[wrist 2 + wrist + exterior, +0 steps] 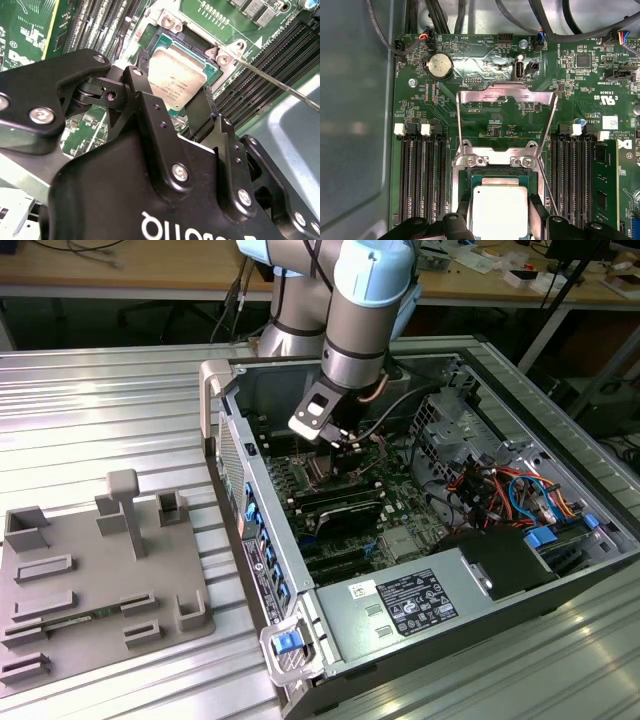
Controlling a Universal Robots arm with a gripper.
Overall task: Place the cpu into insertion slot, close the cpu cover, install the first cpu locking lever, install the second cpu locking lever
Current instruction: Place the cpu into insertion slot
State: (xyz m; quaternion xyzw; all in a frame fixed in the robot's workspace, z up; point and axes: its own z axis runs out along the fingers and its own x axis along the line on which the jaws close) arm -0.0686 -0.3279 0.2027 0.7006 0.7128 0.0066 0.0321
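While the arm point(360, 310) hangs inside the open computer case point(228, 445), the claw point(335, 440) sits right over the motherboard's socket area. Case lies on its side on the ribbed metal surface point(100, 400). A grey fixture tray point(90, 570) sits beside it on the exterior view's left. The power supply box point(400, 605) is at the near end of the case.

In the second wrist view the claw point(171, 92) is clamped on the cpu point(177, 75), with black fingers point(150, 120) pressed against two opposite edges and the silver top facing up. The first wrist view agrees: cpu point(500, 212) between both fingers, square to the board.

The cpu is directly over the insertion slot point(497, 174), whose dark frame and silver rim show past the chip's far edge. Can't tell whether the chip is fully seated or just above the contacts.

The cpu cover point(506, 94) is open. It is swung back on its hinge away from the slot, with the board visible through its cut-out. It is clear of the chip and not touching it.

A thin locking lever point(280, 87) is unlatched and angles out from the slot's corner over the memory slots point(420, 180). Those slots flank the socket on both sides. One memory module point(602, 185) is fitted off to one side. A coin cell point(440, 66) sits on the board past the open cover.
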